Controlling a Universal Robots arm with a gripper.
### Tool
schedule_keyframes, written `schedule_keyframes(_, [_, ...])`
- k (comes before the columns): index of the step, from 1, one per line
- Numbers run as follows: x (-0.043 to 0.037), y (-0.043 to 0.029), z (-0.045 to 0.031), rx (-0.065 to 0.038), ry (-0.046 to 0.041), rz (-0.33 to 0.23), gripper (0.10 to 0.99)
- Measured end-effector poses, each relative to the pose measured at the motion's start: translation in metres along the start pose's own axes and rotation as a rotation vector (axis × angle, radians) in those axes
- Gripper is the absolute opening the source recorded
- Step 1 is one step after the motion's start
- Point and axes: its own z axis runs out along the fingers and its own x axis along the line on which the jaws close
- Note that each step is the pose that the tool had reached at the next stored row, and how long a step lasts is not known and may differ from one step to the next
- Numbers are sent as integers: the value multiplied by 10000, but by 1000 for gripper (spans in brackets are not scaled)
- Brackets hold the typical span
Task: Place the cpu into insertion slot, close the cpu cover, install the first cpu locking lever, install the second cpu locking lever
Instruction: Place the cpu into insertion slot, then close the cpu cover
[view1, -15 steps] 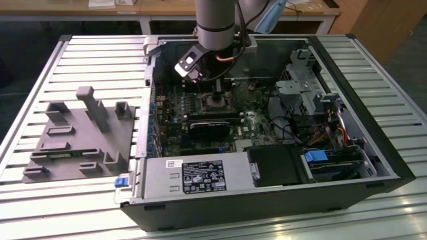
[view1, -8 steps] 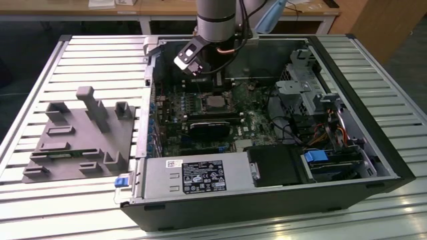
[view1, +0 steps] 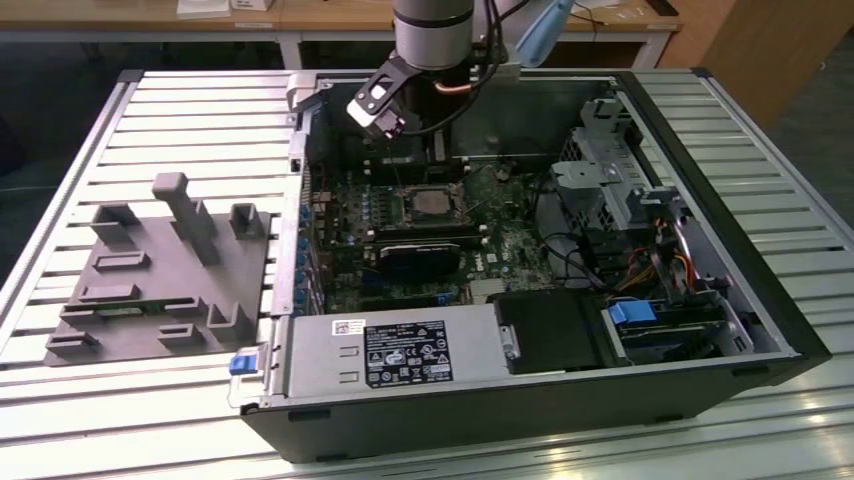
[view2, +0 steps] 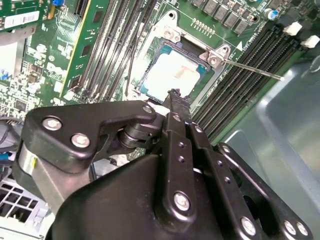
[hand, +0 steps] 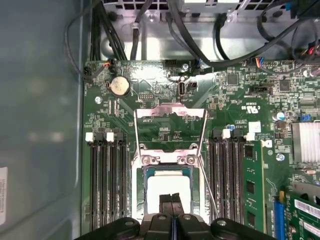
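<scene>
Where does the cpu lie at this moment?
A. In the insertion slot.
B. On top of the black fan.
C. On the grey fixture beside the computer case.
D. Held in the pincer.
A: in the first wrist view the cpu sits flat inside the insertion slot, just beyond the tips of the pincer.

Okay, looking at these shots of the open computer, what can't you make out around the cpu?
- First wrist view: the tool covers one edge of the cpu, so its seating there is hidden.
- Second wrist view: the tool's body blocks much of the board; whether its tips touch the cpu cannot be told.
- Exterior view: the insertion slot is too small to tell how its levers stand, and the arm is cut off by the top edge.
</scene>
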Motion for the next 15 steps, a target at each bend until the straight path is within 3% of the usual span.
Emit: schedule_keyframes(15, [0, 2, -26, -1, 1, 0, 102])
